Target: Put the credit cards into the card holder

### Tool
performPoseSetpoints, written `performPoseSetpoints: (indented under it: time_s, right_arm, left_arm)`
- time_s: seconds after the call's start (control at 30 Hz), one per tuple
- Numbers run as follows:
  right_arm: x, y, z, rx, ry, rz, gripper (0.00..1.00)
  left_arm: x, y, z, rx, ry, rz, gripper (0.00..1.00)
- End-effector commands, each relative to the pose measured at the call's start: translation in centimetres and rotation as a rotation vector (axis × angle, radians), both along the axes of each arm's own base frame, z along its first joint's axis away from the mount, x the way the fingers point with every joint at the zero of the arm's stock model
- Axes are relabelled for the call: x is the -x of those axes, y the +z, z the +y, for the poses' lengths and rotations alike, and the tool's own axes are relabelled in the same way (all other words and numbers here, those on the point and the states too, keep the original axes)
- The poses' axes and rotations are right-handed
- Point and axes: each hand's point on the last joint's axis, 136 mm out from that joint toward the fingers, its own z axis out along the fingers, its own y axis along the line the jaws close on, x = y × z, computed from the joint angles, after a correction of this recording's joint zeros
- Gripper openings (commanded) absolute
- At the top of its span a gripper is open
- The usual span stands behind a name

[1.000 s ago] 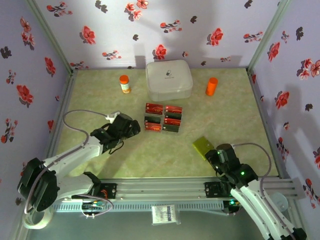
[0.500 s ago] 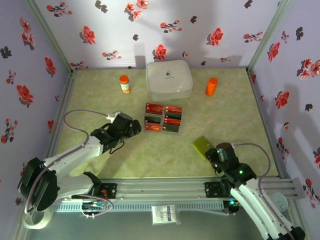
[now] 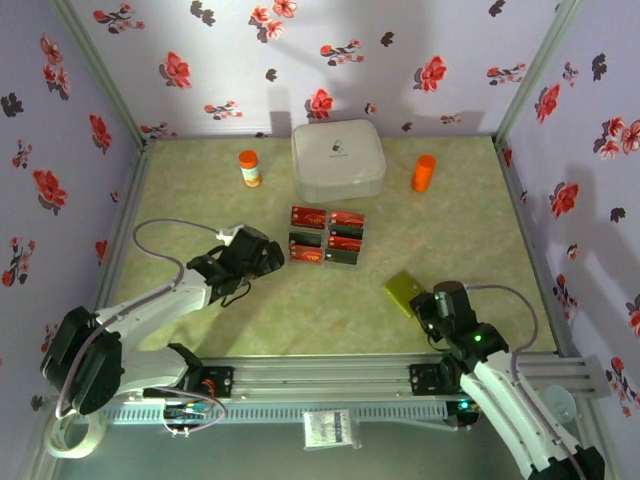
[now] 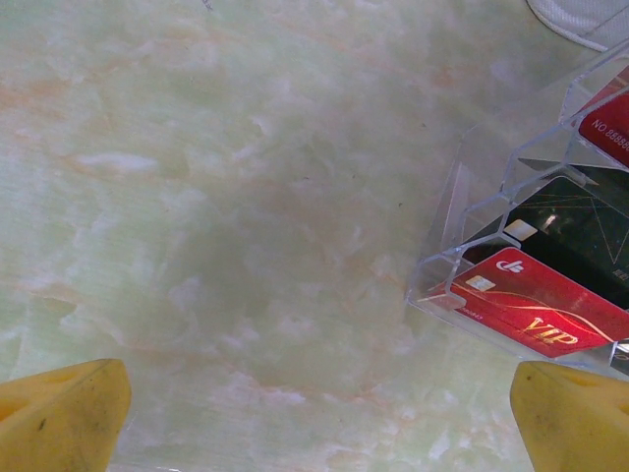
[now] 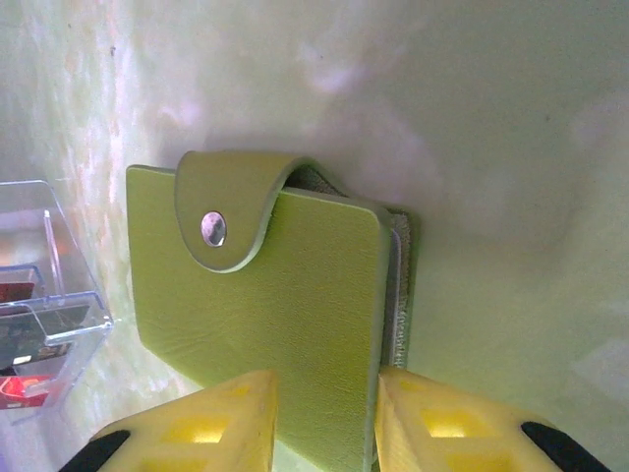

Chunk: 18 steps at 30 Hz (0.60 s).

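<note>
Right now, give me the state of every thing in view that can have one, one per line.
card holder: flap snapped shut.
credit cards: sitting in the clear tray compartments.
white case: lid shut.
orange bottle: upright, capped.
orange cylinder: upright.
left fingers: wide open, empty, beside the tray.
right fingers: closed on the card holder's edge.

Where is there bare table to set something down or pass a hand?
Bare: the near centre, bordered by the clear tray of credit cards, the left gripper and the card holder; the right side from the orange cylinder down to the card holder. Crowded: the white case, tray and orange-capped bottle at the back.
</note>
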Motion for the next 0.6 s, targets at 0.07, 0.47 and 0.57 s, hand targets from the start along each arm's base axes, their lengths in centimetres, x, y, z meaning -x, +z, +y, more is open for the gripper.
performPoseSetpoints:
  time_s: [0.07, 0.47, 0.57]
  right_arm:
    - [0.77, -2.44, 0.07, -0.009, 0.013, 0.046, 0.29]
    - [0.40, -2.73, 0.34, -0.031, 0.021, 0.042, 0.00]
    - [0.07, -2.02, 0.60, -0.046, 0.029, 0.021, 0.00]
  left_arm:
    - [-0.25, 0.28, -0.56, 0.021, -0.002, -0.005, 1.00]
    - [-0.07, 0.52, -0.62, 0.038, 0.002, -0.007, 1.00]
    - [-0.06, 0.65, -0.64, 0.043, 0.004, -0.010, 1.00]
